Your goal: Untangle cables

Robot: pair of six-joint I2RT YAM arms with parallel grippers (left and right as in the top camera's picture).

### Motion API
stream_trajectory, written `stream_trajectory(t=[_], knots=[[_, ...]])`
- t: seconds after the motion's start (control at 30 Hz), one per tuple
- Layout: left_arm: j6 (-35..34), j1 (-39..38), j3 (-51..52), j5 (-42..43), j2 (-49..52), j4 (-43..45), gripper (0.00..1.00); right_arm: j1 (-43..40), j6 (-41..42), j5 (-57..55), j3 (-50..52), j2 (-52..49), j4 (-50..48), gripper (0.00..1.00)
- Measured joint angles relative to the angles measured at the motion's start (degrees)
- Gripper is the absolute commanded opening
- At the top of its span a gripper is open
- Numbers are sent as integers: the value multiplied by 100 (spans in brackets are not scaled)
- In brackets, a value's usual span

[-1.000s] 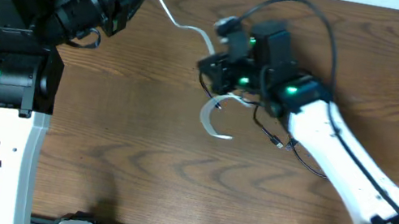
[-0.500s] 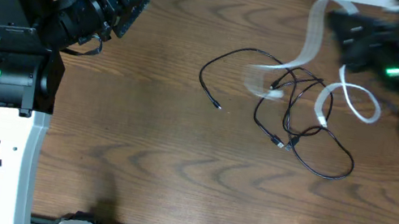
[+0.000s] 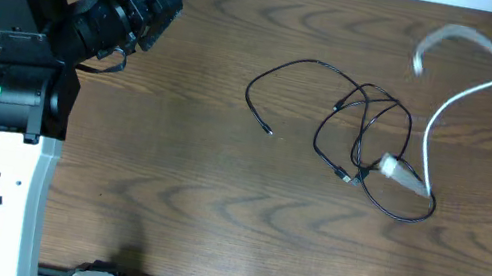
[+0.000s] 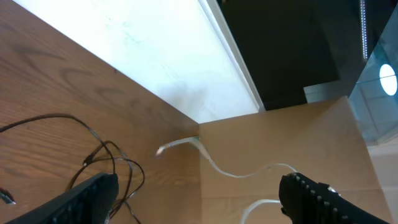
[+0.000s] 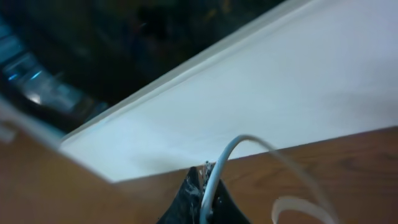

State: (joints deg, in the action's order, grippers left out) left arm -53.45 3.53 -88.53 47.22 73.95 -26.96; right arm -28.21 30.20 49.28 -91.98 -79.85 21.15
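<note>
Right gripper [image 5: 202, 190] is clamped tight on the thin, limp white cable [image 3: 429, 130], holding it up off the brown wood-grain bench [image 3: 168, 175] while its stiff plug [image 3: 398, 169] hangs above the light, springy black cable [image 3: 361, 128] loops mid-bench, and the left gripper [image 4: 202, 196] gapes empty, so a hold near a plug end looks the surest bet.

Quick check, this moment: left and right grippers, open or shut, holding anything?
Left gripper: open, jaws wide apart, holding nothing.
Right gripper: shut on the white cable.
</note>
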Motion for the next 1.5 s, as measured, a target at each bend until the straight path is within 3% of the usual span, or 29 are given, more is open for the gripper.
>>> stream_trajectory(t=[0.37, 0.47, 0.67, 0.83, 1.23, 1.3, 1.33, 1.4, 1.5], knots=[[125, 0, 0, 0, 0, -125, 87, -387, -114, -1064, -223, -1425, -352, 1], [127, 0, 0, 0, 0, -118, 87, -387, -208, -1246, -890, -2028, 63, 1], [144, 0, 0, 0, 13, -129, 87, -400, -584, -1856, -3265, -3303, 1390, 1], [144, 0, 0, 0, 26, -136, 87, -485, -778, -2319, -4551, -3982, 1694, 1], [413, 0, 0, 0, 26, -136, 87, -643, -1237, -4339, -4747, -5219, 1408, 1], [490, 0, 0, 0, 26, -136, 87, -643, -1427, -4546, -4747, -5445, 1351, 14], [531, 0, 0, 0, 26, -136, 87, -645, -1491, -4653, -4747, -5558, 1333, 32], [570, 0, 0, 0, 31, -136, 87, -645, -1609, -4813, -4745, -5731, 1285, 99], [584, 0, 0, 0, 72, -142, 87, -645, -1705, -4931, -4745, -5858, 1252, 99]])
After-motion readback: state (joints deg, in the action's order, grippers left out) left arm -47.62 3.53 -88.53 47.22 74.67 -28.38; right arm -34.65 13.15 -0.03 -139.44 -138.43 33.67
